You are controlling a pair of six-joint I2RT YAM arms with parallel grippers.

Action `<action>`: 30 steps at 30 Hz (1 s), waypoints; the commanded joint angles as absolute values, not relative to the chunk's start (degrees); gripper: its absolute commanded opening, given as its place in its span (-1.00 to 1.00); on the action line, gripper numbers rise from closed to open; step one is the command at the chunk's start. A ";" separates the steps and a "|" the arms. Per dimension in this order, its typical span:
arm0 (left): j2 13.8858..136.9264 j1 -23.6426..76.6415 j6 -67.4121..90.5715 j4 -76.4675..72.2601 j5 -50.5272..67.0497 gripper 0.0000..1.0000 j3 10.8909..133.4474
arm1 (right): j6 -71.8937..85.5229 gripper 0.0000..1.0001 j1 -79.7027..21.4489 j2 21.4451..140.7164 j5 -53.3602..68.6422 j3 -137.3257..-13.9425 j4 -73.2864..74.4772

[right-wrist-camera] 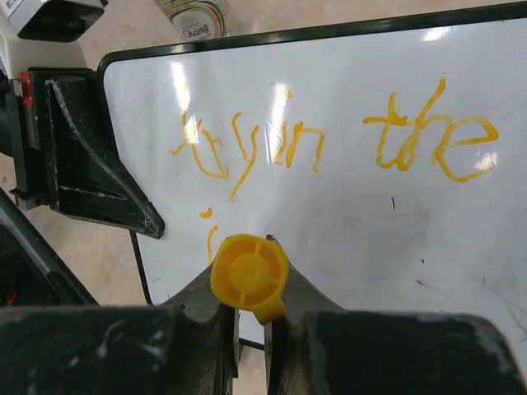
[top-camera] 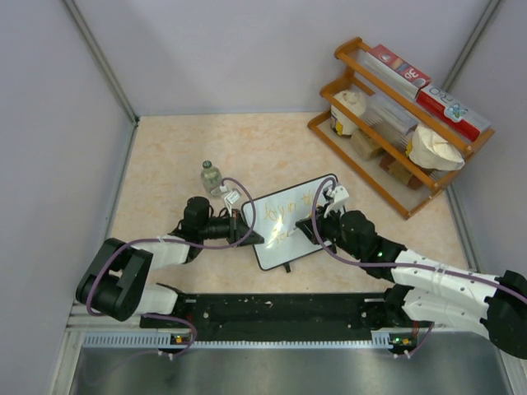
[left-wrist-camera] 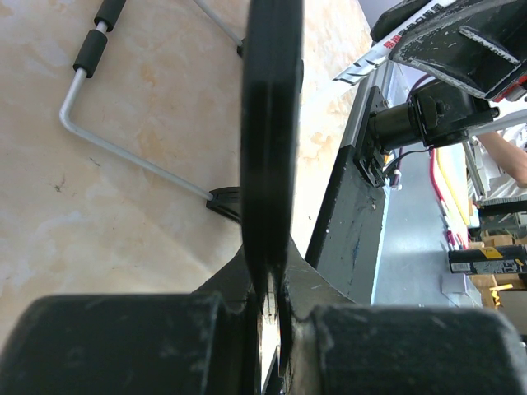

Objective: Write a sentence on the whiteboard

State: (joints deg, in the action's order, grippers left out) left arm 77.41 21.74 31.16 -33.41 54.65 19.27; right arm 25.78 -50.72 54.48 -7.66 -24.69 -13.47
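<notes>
right gripper [right-wrist-camera: 251,325] w/ yellow marker [right-wrist-camera: 249,277] at whiteboard [right-wrist-camera: 370,222] (left gripper [left-wrist-camera: 276,329] clamps edge)

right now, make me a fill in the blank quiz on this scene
The left gripper clamps the ____ edge of the small glossy black-framed whiteboard.
The top line of the orange handwritten sentence ends in the word ____.
The right gripper is shut on a marker with a ____ end cap.
Missing words: left; the; yellow.

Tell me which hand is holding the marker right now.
The right hand: it pinches the yellow marker in front of the whiteboard. The left hand only clamps the whiteboard's edge.
</notes>
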 commanded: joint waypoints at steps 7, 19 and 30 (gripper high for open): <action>78.14 22.15 29.62 -32.34 56.07 -1.00 18.46 | 26.28 -1.00 -50.19 51.95 -12.38 -23.99 -9.67; 78.05 22.15 29.62 -32.34 56.16 -1.00 18.37 | 25.93 -1.00 -50.19 52.56 -15.90 -26.80 -11.25; 78.05 22.15 29.71 -32.34 56.16 -1.00 18.37 | 26.45 -1.00 -50.19 52.21 -16.44 -27.34 -12.39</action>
